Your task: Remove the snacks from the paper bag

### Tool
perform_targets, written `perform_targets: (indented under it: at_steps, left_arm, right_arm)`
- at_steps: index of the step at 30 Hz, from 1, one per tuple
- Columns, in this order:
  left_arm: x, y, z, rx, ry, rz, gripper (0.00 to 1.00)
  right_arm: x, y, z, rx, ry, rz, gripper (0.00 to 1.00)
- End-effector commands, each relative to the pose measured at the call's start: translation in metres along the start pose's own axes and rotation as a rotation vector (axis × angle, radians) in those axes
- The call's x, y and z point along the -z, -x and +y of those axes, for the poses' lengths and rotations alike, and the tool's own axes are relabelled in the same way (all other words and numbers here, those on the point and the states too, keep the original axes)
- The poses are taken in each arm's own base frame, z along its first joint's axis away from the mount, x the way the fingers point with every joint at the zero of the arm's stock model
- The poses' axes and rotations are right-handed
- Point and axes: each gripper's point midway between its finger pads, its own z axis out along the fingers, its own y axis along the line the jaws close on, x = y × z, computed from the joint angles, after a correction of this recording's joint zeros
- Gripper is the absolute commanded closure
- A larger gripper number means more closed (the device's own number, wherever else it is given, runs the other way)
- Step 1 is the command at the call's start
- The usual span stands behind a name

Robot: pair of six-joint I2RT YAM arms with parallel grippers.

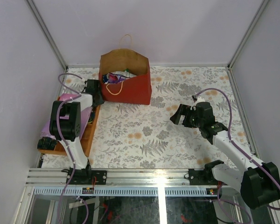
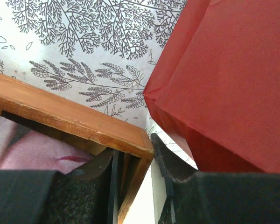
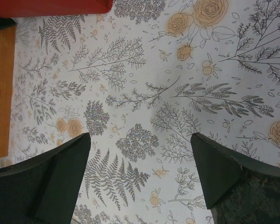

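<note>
The paper bag [image 1: 133, 91] stands open at the back of the table, red outside and brown inside, with tan cord handles [image 1: 115, 88]. Several glossy snacks [image 1: 114, 77] show in its mouth, purple and white among them. My left gripper [image 1: 97, 94] hangs just left of the bag, over the far corner of the wooden tray [image 1: 91, 133]. In the left wrist view the left gripper [image 2: 133, 149] has its jaws a narrow gap apart, the tray's edge between them, with the bag's red wall [image 2: 224, 84] at its right. My right gripper [image 1: 178, 114] [image 3: 140, 136] stands wide open and empty over the cloth.
A pink-purple flat item [image 1: 67, 98] [image 2: 32, 149] lies in the tray [image 2: 70, 116], with a dark object [image 1: 46, 143] at its near end. The tray's edge [image 3: 1, 84] shows left of the right gripper. A floral cloth [image 1: 144, 135] covers the table; walls enclose three sides.
</note>
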Motion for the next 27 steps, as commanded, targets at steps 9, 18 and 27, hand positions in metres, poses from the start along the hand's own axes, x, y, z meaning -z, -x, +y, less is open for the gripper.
perform_targets:
  at_steps: [9,18,27]
  left_arm:
    - [0.022,-0.022,0.025,0.142,0.213,0.014,1.00]
    - [0.028,-0.035,0.037,0.113,0.238,0.025,1.00]
    - [0.035,-0.027,0.032,-0.027,0.169,0.002,1.00]
  right_arm:
    - [-0.001,0.004,0.011,0.012,0.052,-0.022,0.04]
    - [0.001,0.003,0.014,0.024,0.066,-0.016,0.04]
    - [0.005,0.002,0.016,0.035,0.077,-0.007,0.04]
